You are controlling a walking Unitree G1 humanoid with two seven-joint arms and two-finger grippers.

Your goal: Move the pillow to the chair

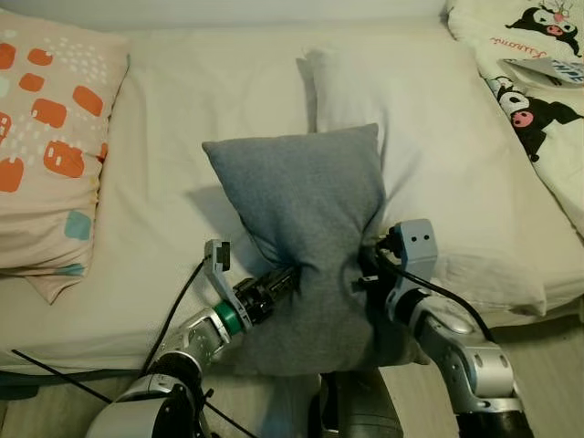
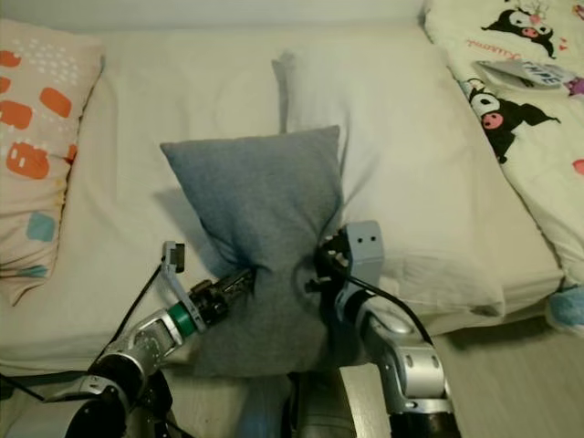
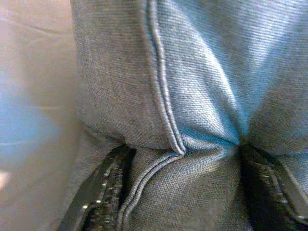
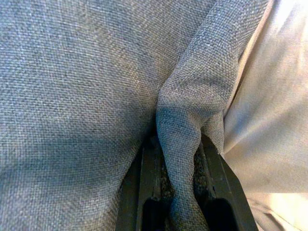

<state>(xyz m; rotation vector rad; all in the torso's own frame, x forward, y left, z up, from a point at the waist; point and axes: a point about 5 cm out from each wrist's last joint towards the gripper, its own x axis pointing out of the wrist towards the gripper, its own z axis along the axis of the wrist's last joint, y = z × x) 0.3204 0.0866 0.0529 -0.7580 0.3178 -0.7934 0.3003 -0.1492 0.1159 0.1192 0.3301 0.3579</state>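
Grey pillow (image 2: pixel 265 237) pinched at the waist from both sides, over the near edge of a bed (image 2: pixel 182 82). Left gripper (image 2: pixel 245 278) pressed into its left flank, right gripper (image 2: pixel 319 265) into its right. White pillow (image 2: pixel 401 155) behind, patterned pillow (image 2: pixel 36 137) far left, cartoon-print quilt (image 2: pixel 520 82) at right.

1. The grey pillow (image 1: pixel 306 224) is standing up off the bed's near edge, woven fabric with a piped seam.
2. It is bunching narrow at its waist, pinched from both sides.
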